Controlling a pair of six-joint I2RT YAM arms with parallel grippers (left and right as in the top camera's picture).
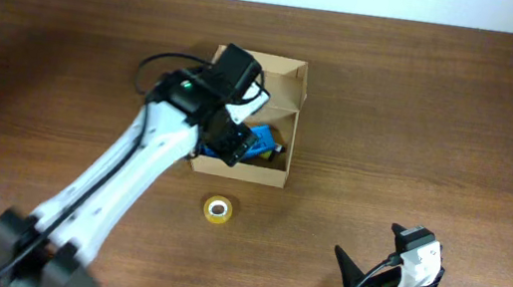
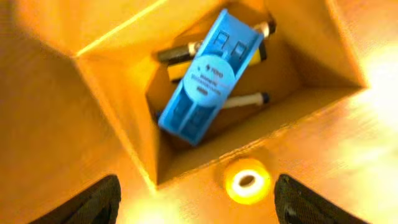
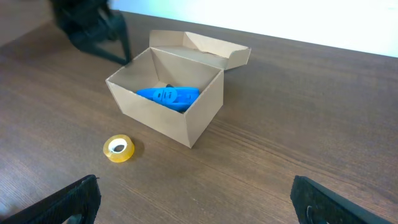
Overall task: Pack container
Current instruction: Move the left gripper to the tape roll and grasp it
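Note:
The tan cardboard container [image 1: 273,171] stands open at mid-table, its lid flap [image 1: 285,71] folded back. Inside lie a blue plastic block [image 2: 208,78] and several markers [image 2: 245,100] partly under it. The block also shows in the right wrist view [image 3: 169,97]. A yellow tape roll [image 1: 218,210] lies on the table in front of the box, seen also in the left wrist view [image 2: 247,180] and the right wrist view [image 3: 118,149]. My left gripper [image 2: 196,202] hovers open and empty above the box's left part [image 1: 229,125]. My right gripper [image 3: 196,199] is open and empty near the front right edge [image 1: 399,274].
The dark wood table [image 1: 421,116] runs wide on all sides of the box. The left arm [image 1: 109,193] reaches diagonally from the front left corner. The box [image 3: 186,127] stands far left of the right gripper.

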